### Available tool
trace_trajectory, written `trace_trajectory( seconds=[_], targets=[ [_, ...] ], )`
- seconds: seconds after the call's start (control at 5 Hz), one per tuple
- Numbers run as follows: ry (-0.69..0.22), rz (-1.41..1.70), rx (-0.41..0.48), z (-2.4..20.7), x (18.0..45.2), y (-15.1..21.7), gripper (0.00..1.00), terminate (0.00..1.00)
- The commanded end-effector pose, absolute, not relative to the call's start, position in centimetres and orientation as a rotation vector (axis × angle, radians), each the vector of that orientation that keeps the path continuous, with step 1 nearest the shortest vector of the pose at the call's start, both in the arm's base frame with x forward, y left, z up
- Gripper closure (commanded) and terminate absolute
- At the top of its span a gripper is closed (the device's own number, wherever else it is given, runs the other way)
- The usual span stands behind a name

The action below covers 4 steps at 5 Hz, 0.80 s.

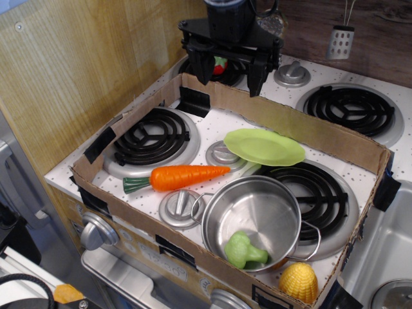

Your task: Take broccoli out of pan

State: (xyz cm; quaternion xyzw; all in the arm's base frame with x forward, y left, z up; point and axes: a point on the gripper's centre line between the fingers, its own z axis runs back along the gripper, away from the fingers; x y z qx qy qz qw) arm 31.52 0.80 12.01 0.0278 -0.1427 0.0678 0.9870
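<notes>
The light-green broccoli (243, 250) lies inside the shiny steel pan (252, 219), against its near wall. The pan sits on the front right burner inside a cardboard box. My black gripper (230, 73) hangs above the far wall of the box, well behind and left of the pan. Its two fingers are spread apart and hold nothing.
The cardboard box wall (302, 129) rings the stove top. An orange carrot (180, 176) lies left of the pan, a lime-green plate (264, 147) behind it, yellow corn (298, 281) at the front right. A red toy (220, 65) sits behind the gripper. Wooden wall stands at left.
</notes>
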Motion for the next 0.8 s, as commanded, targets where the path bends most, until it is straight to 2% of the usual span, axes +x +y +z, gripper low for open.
trace_trajectory(
  seconds=[0.0,0.4,0.6],
  targets=[
    [-0.27,0.285,0.007,13.0,26.5,-2.1,0.0,0.0],
    [-0.287,0.377,-0.042,9.5,23.8,-4.6,0.0,0.0],
    [-0.295,0.393,-0.072,7.9,23.5,-5.4,0.0,0.0]
  ],
)
